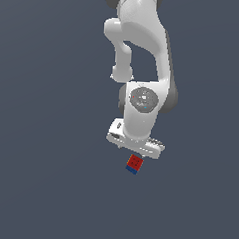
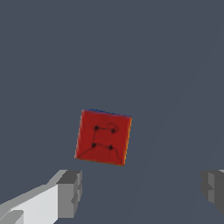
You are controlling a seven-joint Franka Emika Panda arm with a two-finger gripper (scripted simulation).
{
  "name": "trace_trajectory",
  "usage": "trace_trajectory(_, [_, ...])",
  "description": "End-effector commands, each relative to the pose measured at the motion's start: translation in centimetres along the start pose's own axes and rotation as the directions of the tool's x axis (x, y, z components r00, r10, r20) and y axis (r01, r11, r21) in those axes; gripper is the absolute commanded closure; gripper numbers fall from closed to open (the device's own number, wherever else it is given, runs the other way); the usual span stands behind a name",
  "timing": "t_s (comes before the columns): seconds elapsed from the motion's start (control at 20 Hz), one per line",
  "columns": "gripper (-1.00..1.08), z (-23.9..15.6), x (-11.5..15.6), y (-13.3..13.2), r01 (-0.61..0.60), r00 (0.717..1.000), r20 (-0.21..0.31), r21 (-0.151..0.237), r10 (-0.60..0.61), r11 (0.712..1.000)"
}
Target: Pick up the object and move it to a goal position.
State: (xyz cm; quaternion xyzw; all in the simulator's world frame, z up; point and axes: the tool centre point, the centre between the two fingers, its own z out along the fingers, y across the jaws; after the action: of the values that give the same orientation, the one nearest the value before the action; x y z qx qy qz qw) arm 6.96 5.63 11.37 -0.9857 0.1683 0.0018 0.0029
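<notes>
The hand [image 2: 140,192] stands wide open and holds nothing; its two grey fingertips [image 2: 70,192] are spread well apart. The block [image 2: 103,137] lies on the plain grey table [image 1: 37,186], red face up, just ahead of the gap between the fingertips and not yet between them. Its sides sit slightly turned relative to the fingers. Nothing else stands nearby to obstruct the approach. No goal marker is visible.

White Panda arm [image 1: 140,57] reaching downward, wrist bent, gripper [image 2: 142,192] pointing down, grey fingertips [image 2: 70,192] spread wide, nothing between them.
</notes>
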Motion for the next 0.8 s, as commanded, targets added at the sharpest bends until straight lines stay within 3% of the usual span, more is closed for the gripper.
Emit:
trace_trajectory(0.0, [-0.92, 0.8, 0.6, -0.8, -0.05, 0.999, -0.001, -0.001, 0.05, 0.999])
trace_trajectory(0.75, [-0.92, 3.0, 1.8, -3.0, -0.176, 0.984, -0.005, -0.004, 0.176, 0.984])
